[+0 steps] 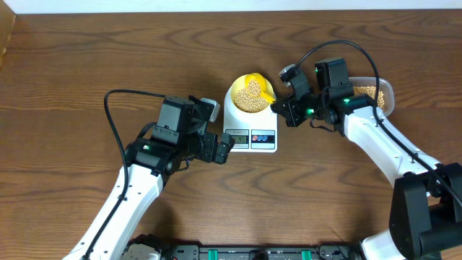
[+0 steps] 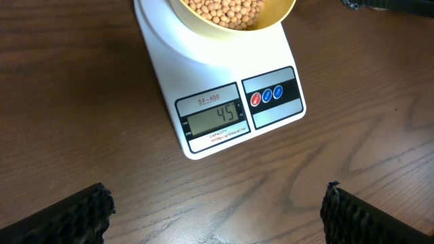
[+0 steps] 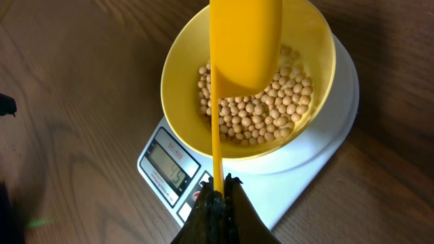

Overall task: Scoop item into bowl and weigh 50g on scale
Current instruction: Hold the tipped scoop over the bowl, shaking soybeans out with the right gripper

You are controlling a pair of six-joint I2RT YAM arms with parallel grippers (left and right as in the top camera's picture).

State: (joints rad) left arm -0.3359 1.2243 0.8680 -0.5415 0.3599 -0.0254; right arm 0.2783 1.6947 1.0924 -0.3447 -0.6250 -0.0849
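The pale-yellow bowl [image 1: 245, 81] stands on the white scale [image 1: 249, 126] and holds a heap of tan beans [image 1: 250, 94]. The bowl [image 3: 180, 68] and beans [image 3: 264, 112] also show in the right wrist view. The scale's display [image 2: 212, 116] reads 45. My right gripper [image 1: 289, 112] is shut on the handle of the yellow scoop [image 3: 244, 47], whose head is above the bowl. My left gripper [image 1: 222, 148] is open and empty, well above the table by the scale's left front corner.
A clear plastic tub [image 1: 386, 94] with more beans stands at the far right behind my right arm. Black cables loop above both arms. The table's far edge runs along the top of the overhead view.
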